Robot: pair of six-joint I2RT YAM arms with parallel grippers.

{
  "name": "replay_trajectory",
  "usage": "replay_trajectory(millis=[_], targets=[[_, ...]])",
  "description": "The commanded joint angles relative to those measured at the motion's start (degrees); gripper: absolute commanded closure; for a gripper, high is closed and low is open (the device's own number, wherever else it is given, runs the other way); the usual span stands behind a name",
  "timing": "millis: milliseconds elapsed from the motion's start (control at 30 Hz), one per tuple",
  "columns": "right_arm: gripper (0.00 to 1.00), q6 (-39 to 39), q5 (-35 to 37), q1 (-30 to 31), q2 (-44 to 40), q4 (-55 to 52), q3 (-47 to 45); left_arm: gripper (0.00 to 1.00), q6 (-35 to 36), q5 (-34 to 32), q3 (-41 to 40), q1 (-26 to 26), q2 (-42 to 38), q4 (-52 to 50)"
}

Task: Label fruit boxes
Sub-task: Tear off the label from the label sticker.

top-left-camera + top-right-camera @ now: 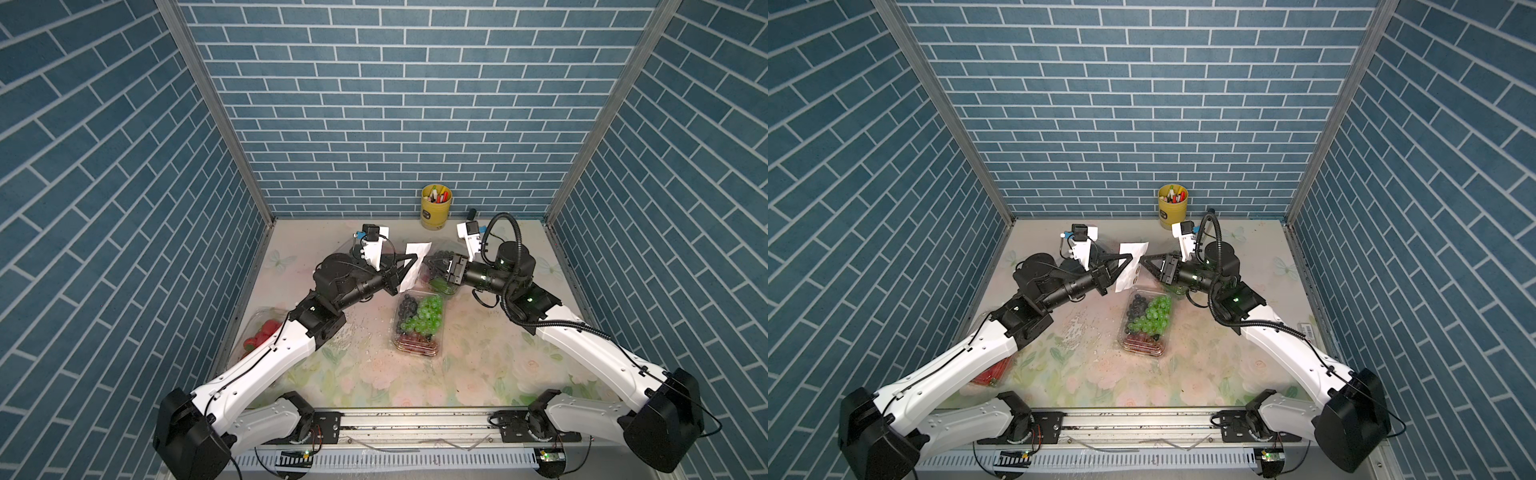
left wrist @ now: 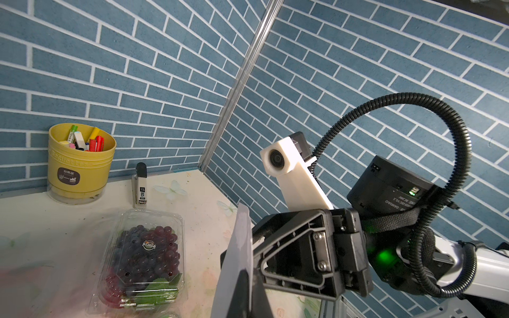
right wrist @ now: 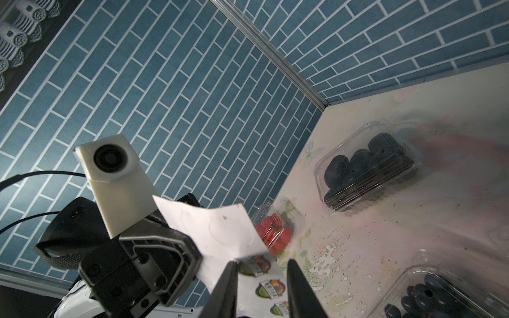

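Note:
My left gripper is shut on a white sticker sheet and holds it up above the table's middle. In the left wrist view the sheet shows edge-on. The right gripper faces it, open, with its fingers on either side of the sheet's printed stickers. Of the fruit boxes, mixed grapes lie centre. Strawberries sit partly under the left arm. Purple grapes lie below the right gripper, and black berries lie at the back left.
A yellow pen cup stands against the back wall, with a stapler beside it. Blue brick walls close in the table on three sides. Both forearms reach inward over the floral tabletop.

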Motion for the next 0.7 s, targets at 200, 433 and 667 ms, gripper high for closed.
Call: replay_trajectory(millis=[200, 433, 667], targets=[[0.63, 1.3, -0.1, 0.4, -0.5, 2.8, 2.6, 1.0, 0.5, 0.3, 0.0, -0.3, -0.3, 0.7], [0.63, 1.1, 1.1, 0.4, 0.4, 1.4, 3.4, 1.0, -0.2, 1.3, 0.1, -0.4, 0.2, 1.6], [0.64, -1.9, 3.9, 0.5, -0.1, -2.1, 2.9, 1.0, 0.7, 0.3, 0.5, -0.3, -1.5, -0.1]])
